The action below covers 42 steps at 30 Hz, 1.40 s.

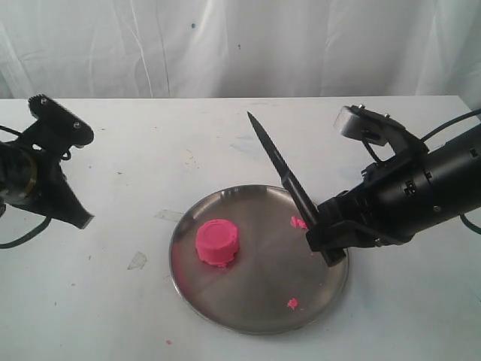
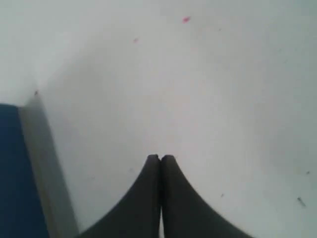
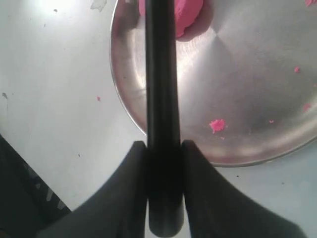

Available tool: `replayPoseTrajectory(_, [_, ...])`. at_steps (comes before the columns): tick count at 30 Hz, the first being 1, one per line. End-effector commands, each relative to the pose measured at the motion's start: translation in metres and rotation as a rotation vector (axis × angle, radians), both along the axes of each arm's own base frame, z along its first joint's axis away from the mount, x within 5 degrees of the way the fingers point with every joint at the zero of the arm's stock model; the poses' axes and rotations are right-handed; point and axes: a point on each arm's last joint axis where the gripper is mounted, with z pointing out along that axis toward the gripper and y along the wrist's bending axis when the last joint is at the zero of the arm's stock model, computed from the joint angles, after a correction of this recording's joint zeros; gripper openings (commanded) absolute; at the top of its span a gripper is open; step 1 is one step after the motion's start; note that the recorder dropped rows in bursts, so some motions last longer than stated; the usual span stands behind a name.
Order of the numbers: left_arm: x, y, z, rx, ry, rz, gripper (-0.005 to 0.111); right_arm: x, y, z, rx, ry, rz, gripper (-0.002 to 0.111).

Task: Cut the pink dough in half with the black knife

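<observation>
The pink dough (image 1: 217, 243) is one whole round puck on the left part of the steel plate (image 1: 255, 301). My right gripper (image 1: 325, 235) is shut on the handle of the black knife (image 1: 279, 164), above the plate's right edge, well apart from the dough. The blade points up and to the far left. In the right wrist view the black knife (image 3: 161, 74) runs out between the fingers (image 3: 202, 173) and hides the middle of the pink dough (image 3: 189, 15). My left gripper (image 2: 160, 157) is shut and empty over bare white table, at the far left in the exterior view (image 1: 81, 218).
Small pink crumbs (image 1: 297, 222) (image 1: 291, 303) lie on the right of the plate, and one (image 1: 168, 342) on the table beside it. A bit of clear tape (image 1: 137, 260) lies left of the plate. The table runs on past the left gripper.
</observation>
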Motion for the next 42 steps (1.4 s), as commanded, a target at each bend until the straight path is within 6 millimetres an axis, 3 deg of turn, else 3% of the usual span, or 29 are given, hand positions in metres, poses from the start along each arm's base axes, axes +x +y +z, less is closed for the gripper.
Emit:
replayPoseTrajectory(1, [-0.005, -0.022, -0.002, -0.017, 0.220, -0.072, 0.000, 0.000, -0.001, 0.002, 0.004, -0.019, -0.003, 0.000])
replayPoseTrajectory(6, [-0.016, -0.072, 0.001, -0.174, 0.481, -0.489, 0.000, 0.000, -0.001, 0.002, 0.003, -0.019, -0.002, 0.000])
replayPoseTrajectory(9, [-0.011, -0.084, 0.008, -0.290, 0.444, -0.523, 0.000, 0.000, -0.001, 0.002, 0.001, -0.020, -0.001, 0.000])
replayPoseTrajectory(12, [-0.004, -0.088, 0.009, -0.373, 0.347, -0.460, 0.000, 0.000, -0.001, 0.002, 0.000, -0.021, -0.002, 0.000])
replayPoseTrajectory(16, [0.003, -0.093, -0.005, -0.473, 0.274, -0.383, 0.000, 0.001, -0.002, 0.002, 0.000, -0.022, -0.004, 0.000])
replayPoseTrajectory(23, [0.019, -0.094, -0.025, -0.409, 0.200, -0.401, 0.000, 0.004, -0.003, 0.001, -0.019, -0.080, 0.006, 0.000])
replayPoseTrajectory(25, [0.016, -0.099, -0.031, -0.345, 0.236, -0.502, 0.000, 0.005, -0.003, 0.001, -0.021, -0.087, 0.000, 0.000])
replayPoseTrajectory(27, [0.009, -0.106, -0.041, -0.218, 0.295, -0.714, 0.000, 0.005, -0.003, 0.001, -0.023, -0.091, -0.003, 0.000])
replayPoseTrajectory(37, [0.017, -0.110, -0.065, -0.209, 0.303, -0.689, 0.000, 0.004, -0.003, 0.001, -0.020, -0.082, 0.005, 0.000])
replayPoseTrajectory(42, [0.017, -0.111, -0.068, -0.205, 0.304, -0.692, 0.000, 0.004, -0.003, 0.001, -0.019, -0.080, 0.009, 0.000])
